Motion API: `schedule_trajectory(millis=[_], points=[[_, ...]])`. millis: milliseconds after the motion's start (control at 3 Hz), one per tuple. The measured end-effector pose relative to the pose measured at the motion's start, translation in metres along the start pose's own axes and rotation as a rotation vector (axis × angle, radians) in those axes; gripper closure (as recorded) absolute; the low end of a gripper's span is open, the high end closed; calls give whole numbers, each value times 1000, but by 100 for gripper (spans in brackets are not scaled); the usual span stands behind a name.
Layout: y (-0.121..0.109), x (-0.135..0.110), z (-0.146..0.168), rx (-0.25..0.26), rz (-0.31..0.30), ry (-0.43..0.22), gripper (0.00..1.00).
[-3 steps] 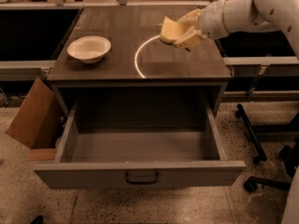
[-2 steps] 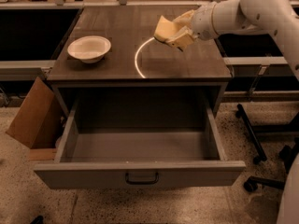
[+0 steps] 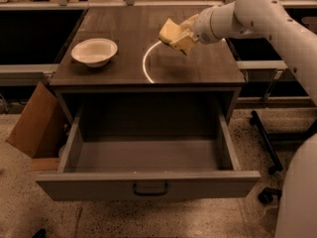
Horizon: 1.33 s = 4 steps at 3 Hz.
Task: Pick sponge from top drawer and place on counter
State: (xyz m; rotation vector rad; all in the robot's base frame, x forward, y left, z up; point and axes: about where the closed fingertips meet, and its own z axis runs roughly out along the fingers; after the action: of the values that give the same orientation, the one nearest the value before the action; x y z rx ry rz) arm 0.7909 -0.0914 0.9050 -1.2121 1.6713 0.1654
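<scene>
The pale yellow sponge (image 3: 170, 31) is held in my gripper (image 3: 179, 35), a little above the counter (image 3: 198, 66), over the upper part of the white arc (image 3: 146, 63). My gripper is starting to open around the sponge, and the white arm reaches in from the right. The top drawer (image 3: 148, 185) is pulled fully open below the counter; its grey inside is empty, with a dark bar handle at the front centre.
A white bowl (image 3: 94, 51) stands on the counter's left side. A brown cardboard box (image 3: 34, 123) leans on the floor left of the drawer. A chair base with castors (image 3: 265, 138) is on the floor at the right.
My gripper has carried the sponge a little further left over the counter, toward the white arc.
</scene>
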Motion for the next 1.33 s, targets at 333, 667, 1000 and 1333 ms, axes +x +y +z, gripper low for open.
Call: schedule_trajectory(millis=[333,667,1000,1333], points=[[-6,6,16,-7,77,48,58],[-8,11,20,-32,115,100,35],[-6,12,18,-74,105,153,12],[-3,16,11,-110,87,197,0]])
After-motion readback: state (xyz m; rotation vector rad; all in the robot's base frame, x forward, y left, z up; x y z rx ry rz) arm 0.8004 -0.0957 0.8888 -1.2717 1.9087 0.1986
